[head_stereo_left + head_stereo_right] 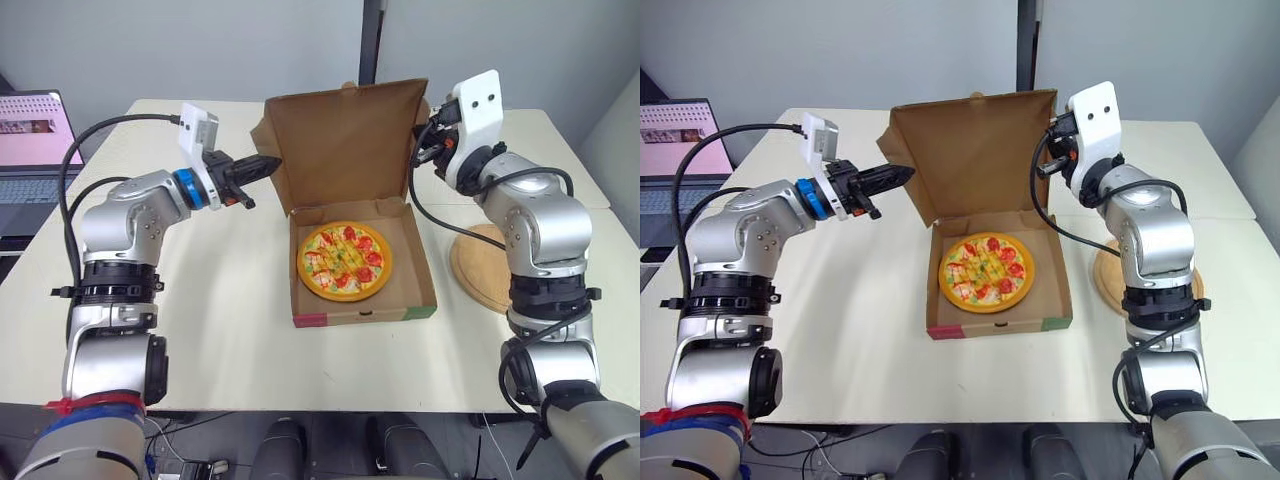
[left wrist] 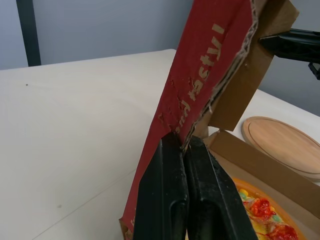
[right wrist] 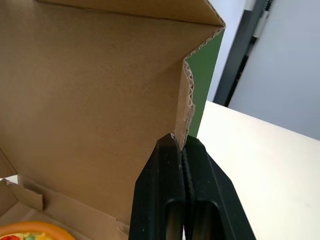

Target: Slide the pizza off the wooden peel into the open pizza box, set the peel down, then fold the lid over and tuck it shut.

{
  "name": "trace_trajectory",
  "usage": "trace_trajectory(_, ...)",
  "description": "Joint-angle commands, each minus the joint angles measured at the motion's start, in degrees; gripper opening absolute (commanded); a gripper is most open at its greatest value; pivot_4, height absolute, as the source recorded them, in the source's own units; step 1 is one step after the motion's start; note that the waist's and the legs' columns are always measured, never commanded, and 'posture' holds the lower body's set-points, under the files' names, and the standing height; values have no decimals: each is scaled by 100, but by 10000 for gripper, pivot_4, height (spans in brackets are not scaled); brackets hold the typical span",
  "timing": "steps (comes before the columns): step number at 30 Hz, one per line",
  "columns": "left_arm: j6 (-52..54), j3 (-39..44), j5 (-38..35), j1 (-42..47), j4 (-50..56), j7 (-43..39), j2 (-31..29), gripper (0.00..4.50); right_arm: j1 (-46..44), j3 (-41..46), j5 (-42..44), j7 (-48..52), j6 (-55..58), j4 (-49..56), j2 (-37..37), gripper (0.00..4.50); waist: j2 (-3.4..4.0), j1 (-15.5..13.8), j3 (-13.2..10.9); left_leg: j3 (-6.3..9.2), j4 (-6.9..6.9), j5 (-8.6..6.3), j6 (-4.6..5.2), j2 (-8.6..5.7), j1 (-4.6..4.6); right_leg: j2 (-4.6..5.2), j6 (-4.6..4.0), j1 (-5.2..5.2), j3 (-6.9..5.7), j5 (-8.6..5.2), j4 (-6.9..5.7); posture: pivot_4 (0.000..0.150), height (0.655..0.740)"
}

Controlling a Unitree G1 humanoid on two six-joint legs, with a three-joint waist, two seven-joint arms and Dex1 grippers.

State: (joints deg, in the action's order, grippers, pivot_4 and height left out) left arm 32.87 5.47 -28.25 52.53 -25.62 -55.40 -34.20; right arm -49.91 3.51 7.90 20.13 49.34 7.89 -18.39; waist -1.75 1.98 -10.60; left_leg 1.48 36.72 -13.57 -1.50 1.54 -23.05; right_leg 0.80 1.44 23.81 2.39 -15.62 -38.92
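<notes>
**Two sets of fingers pinch the raised lid, pizza in the box**

Both arms reach in to the upright lid (image 1: 345, 140), one at each side edge. The left fingers (image 2: 182, 143) are pressed together, and the torn cardboard edge of the lid's left side flap is caught at their tips. That flap's outer face is red with printed letters. The right fingers (image 3: 181, 143) are likewise closed with almost no gap, nipping the corrugated edge of the right side flap, whose outer face is green.

The lid stands nearly vertical at the far side of the box (image 1: 360, 312), its plain brown inside facing the robot and its top flap bent forward.

The pizza (image 1: 345, 262) lies flat in the open base, topped with red slices and yellow and green bits, near the middle of the tray and clear of the front wall.

The peel (image 1: 485, 270), a round wooden board, rests flat on the pale desk (image 1: 220, 300) to the robot's right of the box, apart from it and partly hidden behind the right arm.

A laptop (image 1: 30, 150) with a pink screen sits at the far left edge.
</notes>
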Motion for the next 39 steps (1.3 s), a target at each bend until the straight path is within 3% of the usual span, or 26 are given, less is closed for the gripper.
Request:
trace_trajectory(1, -172, -116, 68, 129, 167, -159, 186, 0, 110, 15, 209, -3, 128, 698, 23, 363, 0, -9, 0, 0, 0, 0, 0, -1, 0, 0, 0, 0, 0, 0, 0, 1500, 7400)
trace_trajectory(17, -307, 30, 206, -222, 687, 69, 436, 0, 539, 218, 271, 83, 198, 840, -225, 363, 0, -12, 0, 2, 3, 0, 0, -1, 0, 1, 0, -3, 0, 0, 1, 1500, 7400)
trace_trajectory(24, -508, 104, 293, -206, 486, 6, 354, 0, 1329, 583, 560, 409, 441, 1290, -913, 23664, -1, -31, 0, 3, 3, 0, 0, -3, -1, 2, 1, -8, -2, 0, 7, 1500, 7400)
trace_trajectory(30, -590, 112, 289, -213, 467, 2, 355, 0, 2459, 800, 781, 870, 266, 1625, -1583, 23664, -1, -26, 0, 2, 4, 0, 0, -3, 0, 0, 2, -9, -1, -1, 7, 1500, 7400)
trace_trajectory(33, -629, 97, 311, -207, 456, -11, 345, 0, 3200, 490, 500, 1062, -193, 1604, -2014, 17533, -2, -29, 0, 4, 4, 0, 0, -4, 2, 0, 4, -16, -3, -2, 13, 1500, 7400)
trace_trajectory(38, -638, 88, 324, -180, 440, -26, 347, 0, 4032, -182, 187, 1332, -825, 1632, -2331, 339, -2, 7, -1, -2, 9, 0, 0, -1, 9, -8, 29, -21, 7, -16, 16, 1500, 7400)
trace_trajectory(39, -629, 80, 319, -177, 448, -52, 341, 0, 4121, -344, 208, 1408, -849, 1732, -2315, 339, -2, 12, -1, -2, 10, 0, 0, 2, 10, -12, 34, -21, 9, -19, 15, 1500, 7400)
